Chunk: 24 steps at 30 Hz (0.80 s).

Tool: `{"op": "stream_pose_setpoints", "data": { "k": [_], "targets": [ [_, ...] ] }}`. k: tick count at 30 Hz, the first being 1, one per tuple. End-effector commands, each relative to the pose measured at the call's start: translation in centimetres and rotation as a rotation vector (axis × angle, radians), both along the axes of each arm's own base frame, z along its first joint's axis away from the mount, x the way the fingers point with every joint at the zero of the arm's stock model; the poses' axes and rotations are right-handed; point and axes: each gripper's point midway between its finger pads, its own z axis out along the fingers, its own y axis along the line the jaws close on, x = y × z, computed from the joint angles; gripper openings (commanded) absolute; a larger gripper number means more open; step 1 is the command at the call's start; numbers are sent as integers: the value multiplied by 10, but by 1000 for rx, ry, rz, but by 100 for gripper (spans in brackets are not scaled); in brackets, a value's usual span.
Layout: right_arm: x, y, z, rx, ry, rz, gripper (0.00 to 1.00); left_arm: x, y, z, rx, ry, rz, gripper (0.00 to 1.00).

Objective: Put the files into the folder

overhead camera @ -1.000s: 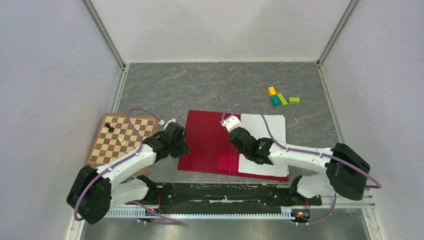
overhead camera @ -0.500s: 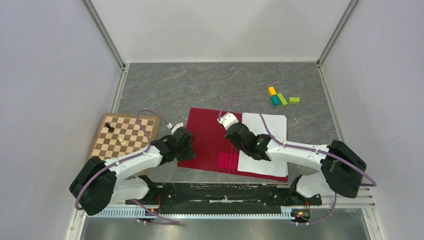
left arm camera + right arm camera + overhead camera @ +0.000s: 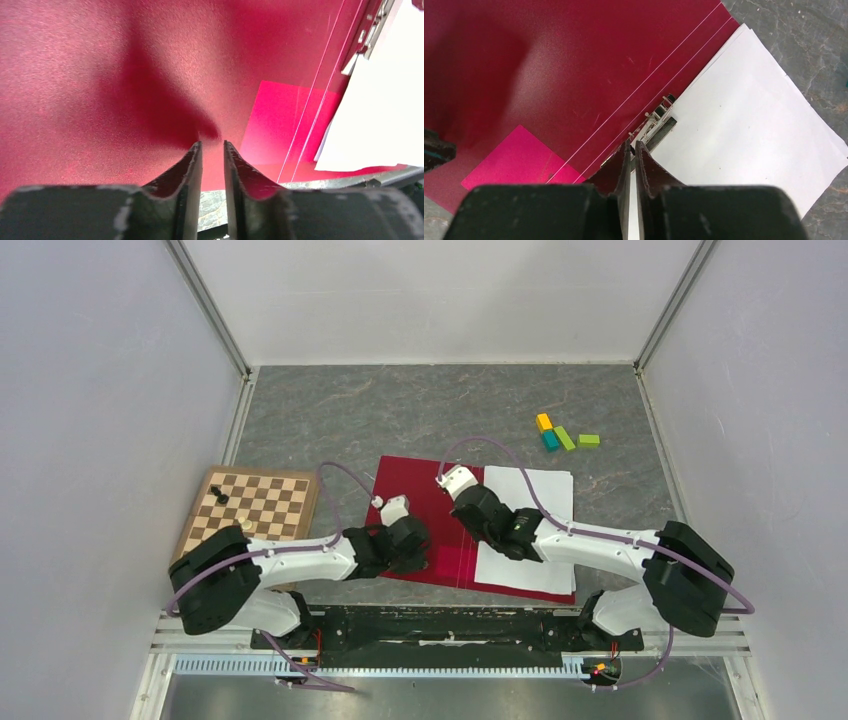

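The red folder (image 3: 410, 490) lies open on the table. The white files (image 3: 530, 520) rest on its right half, beside the metal clip (image 3: 656, 120) along the spine. The pink square (image 3: 519, 160) sits on the left half near the front edge. My left gripper (image 3: 420, 552) hovers low over the left half (image 3: 100, 75), just left of the pink square (image 3: 275, 120). Its jaws stand nearly together with nothing between them. My right gripper (image 3: 482, 523) is shut, with its tips (image 3: 633, 143) at the near end of the clip, at the files' left edge (image 3: 744, 115).
A wooden chessboard (image 3: 255, 510) with two pieces lies left of the folder. Several coloured blocks (image 3: 562, 435) lie at the back right. Walls close in the left, right and far sides.
My left gripper has swung right from the folder's left edge over its left half, up to the pink square. My right gripper shifted slightly left and then held at the clip.
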Motion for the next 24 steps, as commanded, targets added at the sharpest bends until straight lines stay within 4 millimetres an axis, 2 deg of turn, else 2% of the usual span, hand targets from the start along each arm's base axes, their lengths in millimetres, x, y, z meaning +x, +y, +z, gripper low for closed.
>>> {"op": "stream_pose_setpoints", "data": {
  "k": [1,6,10,12,14,18,20,24],
  "targets": [
    [-10,4,2,64,38,0,10,32,24,24,128,-96,71,34],
    [-11,12,8,107,50,2,34,112,47,83,85,-227,116,46],
    [-10,18,16,138,52,-2,52,168,62,107,121,-282,112,50],
    [-9,20,21,152,51,-7,62,192,66,107,160,-288,87,51],
    [-8,23,29,174,48,-10,71,218,72,99,194,-270,50,51],
    [-6,16,44,217,33,-70,88,258,77,83,221,-245,-31,52],
    [-3,4,50,247,30,-131,93,272,82,73,245,-225,-58,52],
    [9,-42,46,290,20,-311,98,295,76,58,226,-222,-94,51]
  ]
}}
